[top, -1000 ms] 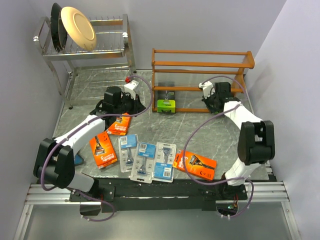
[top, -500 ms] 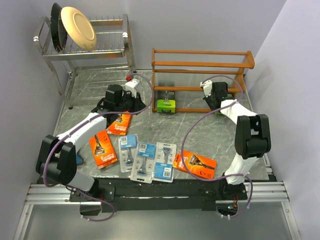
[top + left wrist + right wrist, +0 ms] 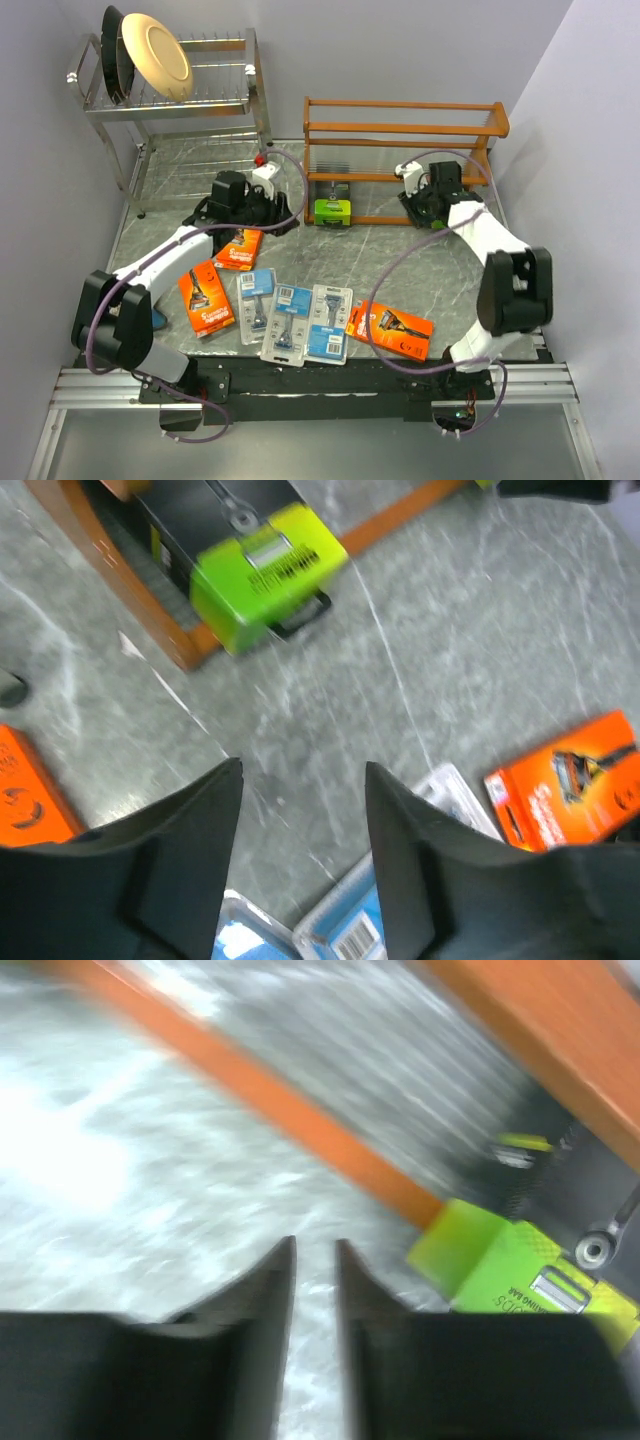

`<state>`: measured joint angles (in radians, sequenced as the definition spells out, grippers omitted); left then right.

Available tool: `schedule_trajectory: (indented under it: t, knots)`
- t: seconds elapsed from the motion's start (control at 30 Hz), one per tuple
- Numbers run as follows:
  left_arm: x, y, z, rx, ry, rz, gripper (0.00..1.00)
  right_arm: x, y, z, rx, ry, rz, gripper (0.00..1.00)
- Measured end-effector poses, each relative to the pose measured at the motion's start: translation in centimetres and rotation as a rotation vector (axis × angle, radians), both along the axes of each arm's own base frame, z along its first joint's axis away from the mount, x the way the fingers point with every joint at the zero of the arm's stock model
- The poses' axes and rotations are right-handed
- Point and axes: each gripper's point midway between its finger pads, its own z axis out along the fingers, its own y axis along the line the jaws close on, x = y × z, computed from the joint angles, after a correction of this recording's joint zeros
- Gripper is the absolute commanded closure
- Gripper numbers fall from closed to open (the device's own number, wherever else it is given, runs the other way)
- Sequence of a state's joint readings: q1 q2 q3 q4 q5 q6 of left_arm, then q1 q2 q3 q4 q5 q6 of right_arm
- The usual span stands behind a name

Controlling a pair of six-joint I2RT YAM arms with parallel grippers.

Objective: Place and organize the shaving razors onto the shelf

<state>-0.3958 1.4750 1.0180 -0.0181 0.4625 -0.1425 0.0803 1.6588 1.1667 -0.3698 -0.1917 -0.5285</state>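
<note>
The shelf (image 3: 400,148) stands at the back right. Two lime-green razor boxes lie on its bottom tier, sticking out over the front rail; they also show in the left wrist view (image 3: 265,575) and the right wrist view (image 3: 520,1265). Three orange packs (image 3: 238,248) (image 3: 205,298) (image 3: 390,330) and three blue blister cards (image 3: 257,305) (image 3: 287,323) (image 3: 328,322) lie on the table. My left gripper (image 3: 288,218) (image 3: 303,765) is open and empty, left of the green boxes. My right gripper (image 3: 408,196) (image 3: 315,1242) is nearly shut and empty by the shelf's bottom rail.
A chrome dish rack (image 3: 180,95) with plates stands at the back left. A blue object (image 3: 157,321) peeks from under the left arm. The shelf's orange bottom rail (image 3: 300,1125) runs just ahead of the right fingers. Grey walls close both sides.
My left gripper has stayed about where it was. My right arm's elbow has swung and its wrist has shifted slightly by the shelf. The packs have not moved.
</note>
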Motion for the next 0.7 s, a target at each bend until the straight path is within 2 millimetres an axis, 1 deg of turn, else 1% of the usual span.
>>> schedule_trajectory:
  t: [0.03,0.07,0.1,0.17,0.2,0.23,0.3,0.33,0.37,0.43,0.53,0.57,0.63,0.7]
  knots:
    - [-0.5,0.0,-0.2,0.001,0.012,-0.016,0.32,-1.0,1.2,1.3,0.032,-0.007,0.06,0.41]
    - [-1.1,0.0,-0.4,0.005,0.018,-0.031,0.11,-1.8,2.2,2.4,0.055,-0.02,0.108,0.39]
    - [-1.6,0.1,-0.5,0.008,0.025,-0.044,0.01,-2.8,3.2,3.5,0.074,-0.032,0.155,0.39]
    - [-2.7,0.2,-0.8,0.01,0.047,-0.069,0.01,-5.1,5.1,5.3,0.102,-0.049,0.259,0.38]
    - [-3.2,0.1,-0.8,0.01,0.048,-0.087,0.01,-6.3,5.8,5.7,0.114,-0.045,0.297,0.38]
    - [-3.8,0.1,-0.9,0.011,0.053,-0.11,0.01,-7.4,6.4,6.1,0.124,-0.034,0.334,0.36]
    - [-5.0,-0.1,-1.3,0.015,0.064,-0.151,0.01,-9.1,7.0,6.2,0.139,-0.003,0.372,0.35]
    - [-5.7,-0.1,-1.6,0.022,0.068,-0.171,0.01,-9.8,7.1,6.1,0.142,0.018,0.381,0.32]
    - [-6.4,-0.4,-1.8,0.03,0.069,-0.193,0.0,-10.3,7.0,5.8,0.144,0.042,0.38,0.32]
    - [-7.8,-1.2,-2.4,0.053,0.068,-0.237,0.03,-11.1,6.8,5.4,0.145,0.081,0.369,0.31]
    - [-10.7,-3.5,-3.8,0.093,0.083,-0.302,0.19,-11.6,6.4,5.3,0.146,0.092,0.321,0.31]
    - [-11.8,-4.2,-4.4,0.103,0.102,-0.313,0.29,-11.7,6.3,5.4,0.148,0.091,0.302,0.31]
    - [-13.7,-5.3,-5.6,0.119,0.143,-0.324,0.36,-12.0,5.8,5.9,0.15,0.079,0.241,0.31]
    - [-14.7,-6.2,-6.6,0.126,0.187,-0.31,0.4,-11.9,5.4,7.1,0.156,0.041,0.184,0.31]
